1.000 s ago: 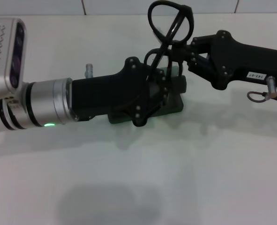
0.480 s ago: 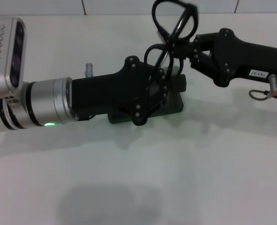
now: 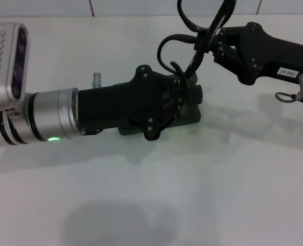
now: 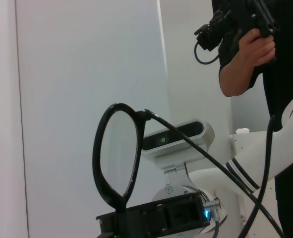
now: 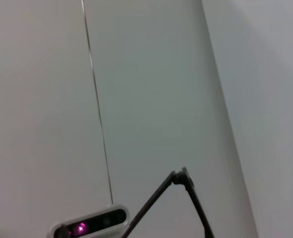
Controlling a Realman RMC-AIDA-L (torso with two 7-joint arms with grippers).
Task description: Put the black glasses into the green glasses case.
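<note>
The green glasses case [image 3: 191, 111] lies on the white table, mostly covered by my left gripper [image 3: 181, 92], which reaches in from the left and is shut in the air above the case. My right gripper [image 3: 208, 45] comes in from the right and is shut on the black glasses [image 3: 214, 23], holding them in the air just beyond and to the right of the case. One temple arm loops down toward my left gripper. A lens of the glasses shows in the left wrist view [image 4: 99, 148], and a hinge and temple in the right wrist view [image 5: 184, 176].
The white table [image 3: 156, 195] stretches toward me. A small metal part [image 3: 96, 78] stands behind my left arm. A cable loop [image 3: 284, 96] hangs by my right wrist. A person [image 4: 245, 54] stands beyond the table in the left wrist view.
My right gripper has moved right and away from me with the glasses, so their lenses now leave the picture's top edge. My left gripper has stayed above the case.
</note>
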